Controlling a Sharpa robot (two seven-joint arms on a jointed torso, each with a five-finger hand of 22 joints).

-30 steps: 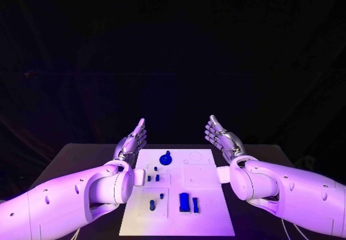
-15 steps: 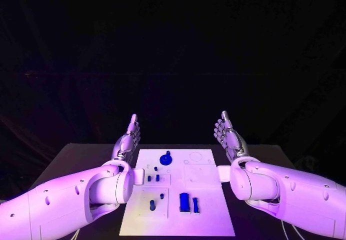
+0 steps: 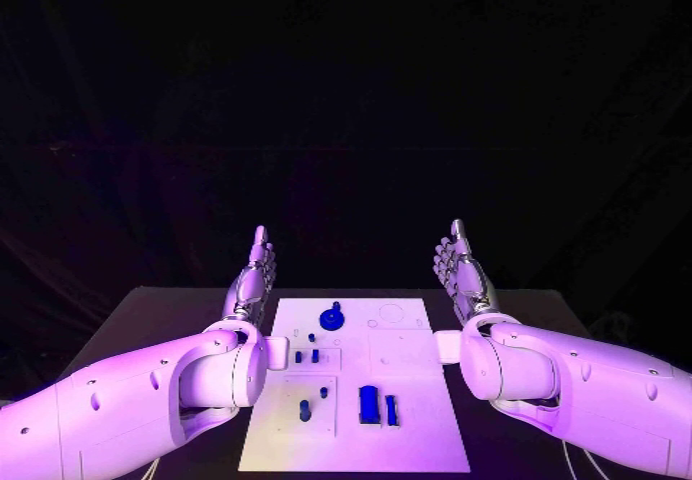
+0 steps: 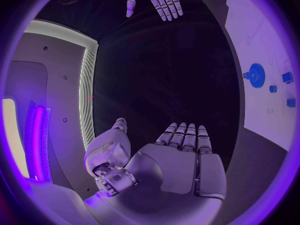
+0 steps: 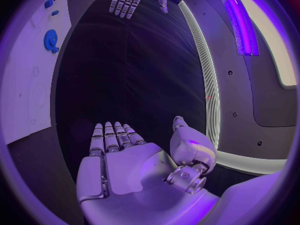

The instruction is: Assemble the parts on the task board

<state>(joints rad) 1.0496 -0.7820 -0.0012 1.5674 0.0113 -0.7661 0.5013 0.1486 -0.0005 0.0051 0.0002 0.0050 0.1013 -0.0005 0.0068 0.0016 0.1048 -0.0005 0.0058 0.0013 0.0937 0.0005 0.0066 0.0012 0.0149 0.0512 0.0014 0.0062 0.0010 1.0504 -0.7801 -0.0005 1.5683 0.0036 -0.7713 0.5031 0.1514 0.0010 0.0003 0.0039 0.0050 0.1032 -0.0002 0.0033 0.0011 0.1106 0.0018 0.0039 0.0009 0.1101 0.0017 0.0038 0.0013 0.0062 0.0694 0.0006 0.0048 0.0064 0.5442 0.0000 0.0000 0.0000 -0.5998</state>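
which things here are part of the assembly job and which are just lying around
For the job:
- white board
- blue gear
- two tall blue blocks
- small blue pegs
- left hand and right hand, both empty

Just there:
- black table

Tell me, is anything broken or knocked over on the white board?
Nothing stands out. The task board lies flat and square on the table, and the blue parts sit neatly on it. The left hand and right hand are raised beside it, open and holding nothing.
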